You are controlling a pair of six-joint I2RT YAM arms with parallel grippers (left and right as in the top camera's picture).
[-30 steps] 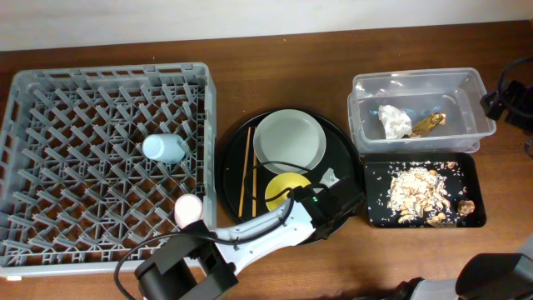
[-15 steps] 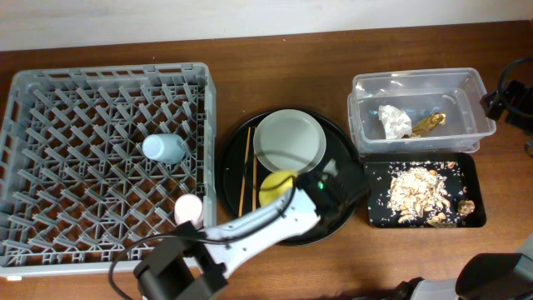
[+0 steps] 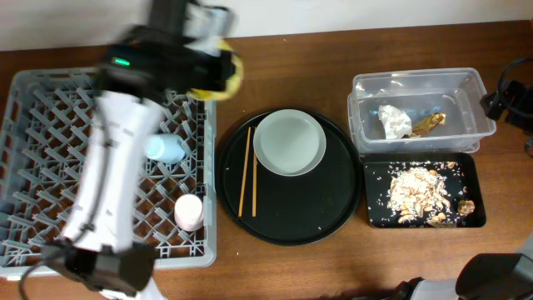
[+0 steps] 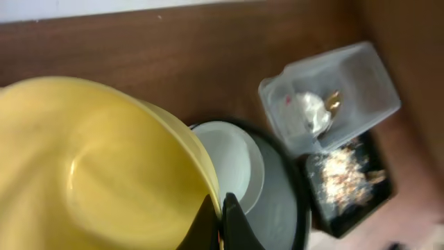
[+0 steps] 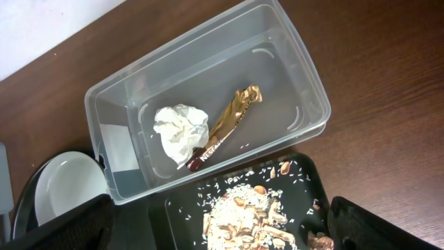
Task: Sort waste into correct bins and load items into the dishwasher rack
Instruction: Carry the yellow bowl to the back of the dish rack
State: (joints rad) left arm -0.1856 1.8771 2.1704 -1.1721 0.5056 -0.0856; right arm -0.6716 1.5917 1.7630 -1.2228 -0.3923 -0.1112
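Observation:
My left gripper is shut on the rim of the yellow bowl, which it holds in the air. In the overhead view the blurred bowl hangs over the far right corner of the grey dishwasher rack. A blue cup and a pink cup stand in the rack. The plate and two chopsticks lie on the round black tray. My right gripper is open to the right of the clear tub, holding nothing.
The clear tub at the back right holds a white tissue and a gold wrapper. In front of it the shallow black tray holds the scraps. The right arm sits at the table's right edge.
The left gripper closed on the yellow bowl, lifted it off the round tray and swung it left and back over the rack's far corner. The right arm has not moved.

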